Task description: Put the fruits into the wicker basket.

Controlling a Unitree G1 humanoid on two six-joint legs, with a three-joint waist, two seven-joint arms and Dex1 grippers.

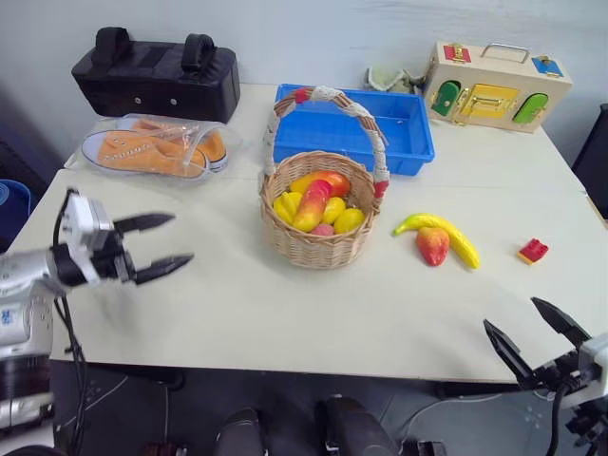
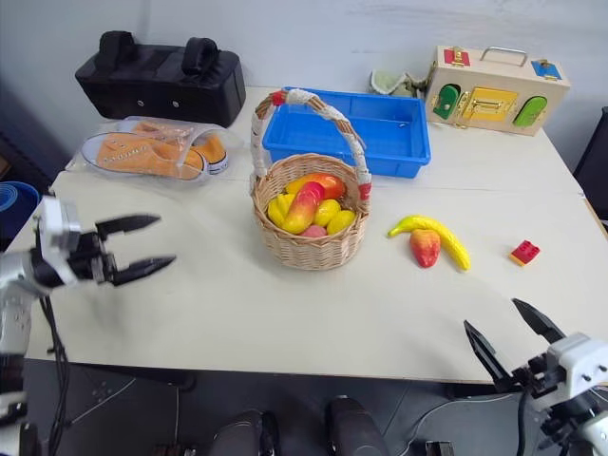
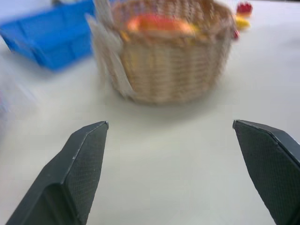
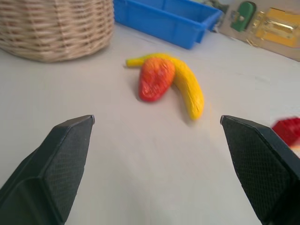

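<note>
Left tool [image 1: 161, 246]: fingers spread wide, empty, touching nothing; held above the worktop's [image 1: 285, 313] left part, well apart from the basket, pointing toward it.
Right tool [image 1: 535, 332]: fingers spread wide, empty; at the worktop's near right edge, well apart from the loose fruits.
Wicker basket [image 1: 318, 242]: upright at mid-worktop, just in front of the blue tray [image 1: 404, 119]; holds a red-to-yellow mango [image 1: 313, 204] among several yellow and red-orange fruits.
Banana [image 1: 456, 237]: on the worktop, right of the basket.
Pear-like red-orange fruit [image 1: 432, 245]: touching the banana's inner curve.
Red toy brick [image 1: 533, 251]: right of the banana, apart from it.
</note>
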